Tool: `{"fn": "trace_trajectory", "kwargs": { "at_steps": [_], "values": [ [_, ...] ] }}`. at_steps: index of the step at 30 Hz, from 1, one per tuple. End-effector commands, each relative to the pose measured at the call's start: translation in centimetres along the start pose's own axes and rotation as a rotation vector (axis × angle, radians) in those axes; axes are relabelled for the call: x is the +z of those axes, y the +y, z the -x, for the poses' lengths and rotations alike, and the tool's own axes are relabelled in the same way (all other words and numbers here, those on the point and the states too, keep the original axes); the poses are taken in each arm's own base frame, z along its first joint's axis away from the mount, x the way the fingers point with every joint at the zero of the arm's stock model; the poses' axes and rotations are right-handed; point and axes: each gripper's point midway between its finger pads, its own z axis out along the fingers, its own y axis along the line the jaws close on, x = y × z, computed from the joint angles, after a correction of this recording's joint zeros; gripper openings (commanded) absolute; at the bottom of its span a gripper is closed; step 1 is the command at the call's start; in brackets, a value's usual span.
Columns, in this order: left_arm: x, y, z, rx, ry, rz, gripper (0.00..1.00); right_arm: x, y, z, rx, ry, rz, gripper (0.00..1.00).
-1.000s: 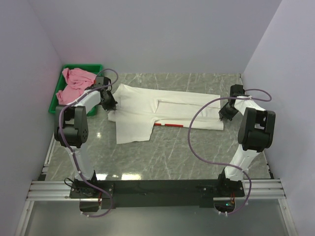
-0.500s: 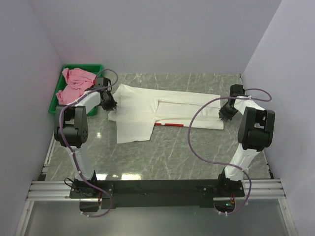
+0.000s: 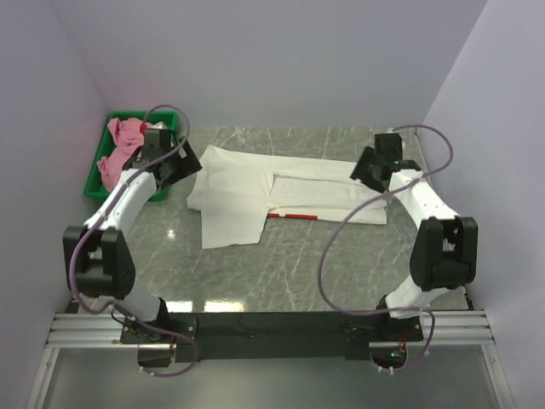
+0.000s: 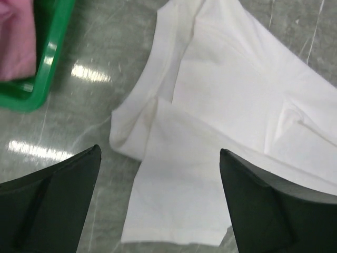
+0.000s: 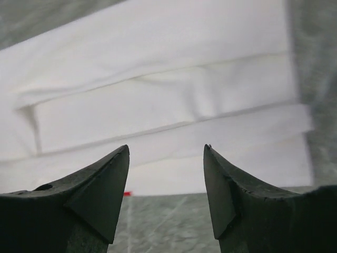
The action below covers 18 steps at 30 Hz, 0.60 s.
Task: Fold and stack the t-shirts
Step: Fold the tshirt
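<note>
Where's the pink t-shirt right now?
In the top view the pink t-shirt lies bunched in the green tray at the far left, just left of the open left gripper and apart from the white t-shirt.

both arms extended forward, elbows bent; left hand, jaws spread wide; right hand, jaws parted; neither grips anything.

Bright, even, w/ glare on table
</note>
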Motion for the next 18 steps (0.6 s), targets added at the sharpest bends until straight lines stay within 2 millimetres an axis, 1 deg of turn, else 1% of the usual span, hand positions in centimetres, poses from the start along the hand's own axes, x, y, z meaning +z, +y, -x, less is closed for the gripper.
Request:
{"fn": "trace_trajectory", "kwargs": {
  "at_steps": [1,2,3,4,5,6,7,8,9,10,11,13,14,15,16,17,18],
  "values": [
    [-2.0,2.0,-4.2,-0.008,0.069,0.067,0.99,-3.3,6.8,-2.3,-0.231,-0.065,0.216,0.65],
    [-2.7,2.4,-5.3,-0.023,0.088,0.079,0.99,-3.8,8.6,-3.7,-0.287,-0.05,0.281,0.64],
    [-2.6,3.3,-7.7,-0.023,0.139,0.091,0.99,-4.3,10.1,-5.0,-0.339,-0.037,0.336,0.62],
    [-2.8,3.2,-9.1,-0.015,0.159,0.085,0.98,-4.6,11.0,-6.3,-0.418,-0.034,0.366,0.61],
    [-3.3,3.2,-10.0,-0.019,0.161,0.078,0.97,-5.5,13.7,-9.0,-0.513,-0.018,0.436,0.61],
    [-3.2,3.8,-12.1,-0.021,0.191,0.089,0.95,-5.8,14.7,-10.4,-0.572,-0.006,0.468,0.61],
    [-3.4,3.7,-13.3,-0.012,0.205,0.086,0.95,-6.4,16.0,-11.6,-0.65,-0.003,0.505,0.61],
    [-3.5,3.7,-14.1,-0.022,0.216,0.086,0.95,-6.6,17.4,-14.7,-0.73,0.045,0.544,0.6],
    [-3.3,4.5,-15.8,-0.022,0.247,0.102,0.94,-6.9,18.4,-16.3,-0.782,0.065,0.577,0.6],
    [-3.4,4.5,-16.4,-0.017,0.254,0.104,0.93,-7.2,19.4,-17.2,-0.831,0.07,0.608,0.6],
    [-3.4,4.7,-17.0,-0.026,0.259,0.109,0.91,-7.5,20.6,-20.0,-0.895,0.105,0.639,0.6],
    [-3.3,5.0,-18.0,-0.019,0.267,0.117,0.87,-7.8,22.1,-21.8,-0.956,0.109,0.671,0.6],
    [-3.2,5.3,-18.0,-0.021,0.256,0.133,0.86,-7.5,22.5,-23.3,-0.993,0.125,0.675,0.6],
    [-3.2,5.5,-18.2,-0.018,0.257,0.138,0.83,-8.0,23.2,-25.0,-1.04,0.13,0.691,0.59],
    [-3.1,5.6,-18.3,-0.017,0.257,0.144,0.82,-7.5,23.8,-26.0,-1.071,0.136,0.686,0.59],
    [-2.9,5.8,-18.4,-0.014,0.26,0.157,0.8,-7.4,24.0,-26.7,-1.096,0.144,0.681,0.59],
    [-2.8,6.0,-18.6,-0.013,0.264,0.164,0.79,-7.7,24.4,-28.1,-1.131,0.157,0.693,0.57]
  ]
}}
